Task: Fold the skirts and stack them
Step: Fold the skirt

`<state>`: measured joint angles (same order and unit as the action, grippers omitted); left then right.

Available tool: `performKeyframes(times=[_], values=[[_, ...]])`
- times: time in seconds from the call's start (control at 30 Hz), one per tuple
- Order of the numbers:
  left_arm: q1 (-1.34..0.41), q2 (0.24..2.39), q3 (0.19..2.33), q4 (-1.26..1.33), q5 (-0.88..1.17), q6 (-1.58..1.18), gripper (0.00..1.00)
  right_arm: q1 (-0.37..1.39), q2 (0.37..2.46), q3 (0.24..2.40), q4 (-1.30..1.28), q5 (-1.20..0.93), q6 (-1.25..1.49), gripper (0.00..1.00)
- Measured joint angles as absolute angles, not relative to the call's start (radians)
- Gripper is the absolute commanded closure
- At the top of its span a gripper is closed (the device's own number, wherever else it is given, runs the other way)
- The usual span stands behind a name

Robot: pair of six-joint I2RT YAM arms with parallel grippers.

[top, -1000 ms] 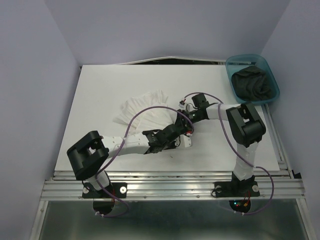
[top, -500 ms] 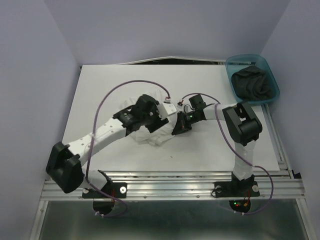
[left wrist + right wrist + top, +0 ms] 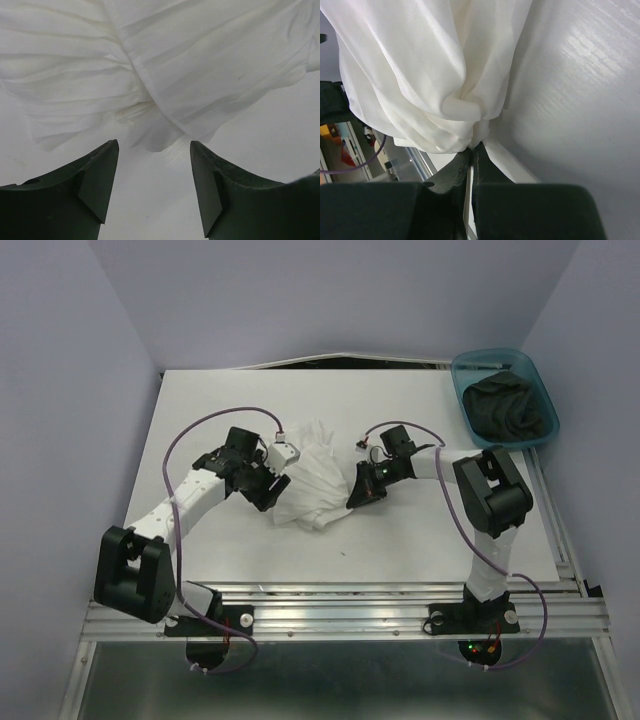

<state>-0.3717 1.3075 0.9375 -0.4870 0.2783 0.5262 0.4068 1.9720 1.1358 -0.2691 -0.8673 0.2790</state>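
Observation:
The white pleated skirt (image 3: 312, 485) lies bunched at the table's middle, between both arms. My right gripper (image 3: 358, 492) is shut on the white skirt's right edge; in the right wrist view the cloth (image 3: 435, 80) gathers into the pinched fingertips (image 3: 472, 150). My left gripper (image 3: 272, 483) stands open at the skirt's left side. In the left wrist view its fingers (image 3: 102, 170) hold nothing, and the skirt's edge (image 3: 150, 90) lies just ahead of them. The charcoal-black skirt (image 3: 510, 408) sits crumpled in the teal bin (image 3: 470, 368) at the back right.
The white table (image 3: 220, 400) is bounded by lavender walls on three sides. A metal rail (image 3: 350, 595) runs along the near edge by the arm bases. A purple cable (image 3: 215, 425) loops above the left arm.
My left arm swung from the front middle up and leftward, let go and opened. My right gripper closed on the white skirt, which is now more bunched.

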Motion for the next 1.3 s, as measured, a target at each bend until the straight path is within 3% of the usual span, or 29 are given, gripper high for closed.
performKeyframes(times=[0.2,0.37,0.6,0.87,0.93,1.13,1.3], values=[[-0.353,1.391,0.937,-0.485,0.379,0.516,0.28,0.407,1.965,1.130,-0.294,-0.863,0.257,0.99],[-0.354,1.404,0.937,-0.450,0.445,0.492,0.36,0.408,1.963,1.129,-0.315,-0.863,0.234,0.99],[-0.354,1.507,0.937,-0.384,0.437,0.441,0.38,0.411,1.960,1.127,-0.340,-0.863,0.209,0.99],[-0.354,1.531,0.937,-0.348,0.419,0.403,0.79,0.413,1.954,1.115,-0.358,-0.863,0.186,0.99],[-0.354,1.508,0.937,-0.345,0.419,0.401,0.81,0.413,1.954,1.115,-0.361,-0.862,0.181,0.99],[-0.357,1.427,0.994,-0.353,0.396,0.405,1.00,0.413,1.954,1.115,-0.368,-0.843,0.166,0.99],[-0.362,1.437,1.092,-0.359,0.369,0.418,1.00,0.415,1.954,1.115,-0.367,-0.841,0.158,0.99]])
